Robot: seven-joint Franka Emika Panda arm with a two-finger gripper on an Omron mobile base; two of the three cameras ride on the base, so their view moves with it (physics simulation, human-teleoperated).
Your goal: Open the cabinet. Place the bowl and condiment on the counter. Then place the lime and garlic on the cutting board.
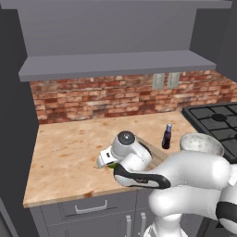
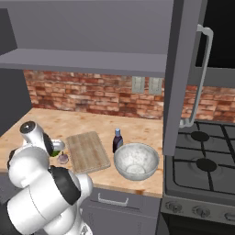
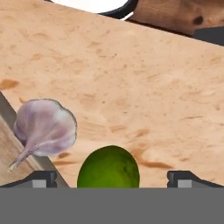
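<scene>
Tan wood-look countertop (image 2: 137,124) with mottled orange-brown patches carries everything here. In the hand view the two dark finger tips of the gripper (image 3: 111,178) stand wide apart, and the small round bright green lime (image 3: 109,168) sits on the counter between them, with a gap to each tip. Just beside the lime lies the pale whitish-lilac garlic bulb (image 3: 43,128), its stem end reaching over the edge of the flat light brown wooden cutting board (image 3: 13,153).

From the right base view, the lime (image 2: 56,153) and garlic (image 2: 63,159) lie on the counter just off the board's (image 2: 87,150) near left edge, close under the white arm. On the board's other side stands the slim dark condiment bottle (image 2: 118,140) with a pale bluish cap, upright. Just beside it, nearer the counter's front edge, rests the deep round marbled grey-white stone-look bowl (image 2: 136,161). Beyond them the grey panelled door of the upper wall cabinet (image 2: 183,69) stands swung out, its vertical silver bar handle (image 2: 202,73) facing the black gas stove (image 2: 204,170). A red brick wall (image 2: 92,94) backs the counter.
</scene>
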